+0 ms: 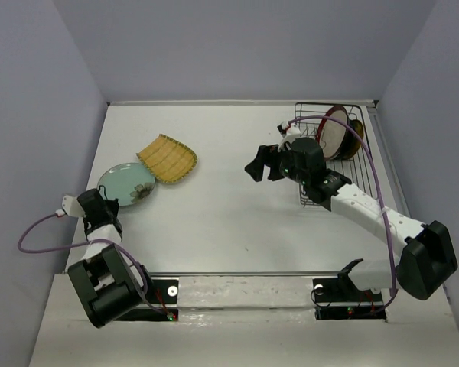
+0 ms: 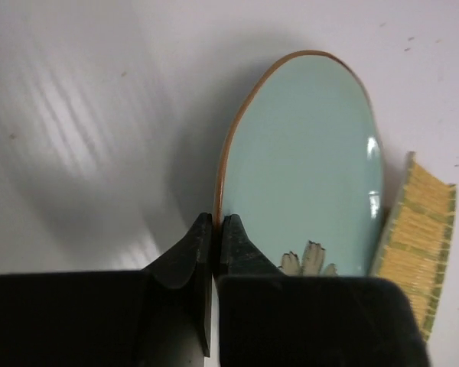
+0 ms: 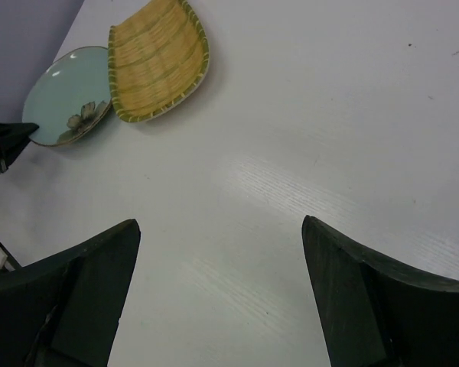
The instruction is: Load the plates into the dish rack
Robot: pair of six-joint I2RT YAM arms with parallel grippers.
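Note:
A pale green round plate with a flower mark lies at the table's left; it also shows in the left wrist view and the right wrist view. My left gripper is shut on its near rim. A yellow ribbed fan-shaped plate lies beside it, overlapping its edge. The black wire dish rack stands at the back right with a dark-red-rimmed beige plate upright in it and a dark plate behind. My right gripper is open and empty above the table's middle.
Purple cables loop from both arms. Grey walls enclose the table on three sides. The right arm stretches across in front of the rack.

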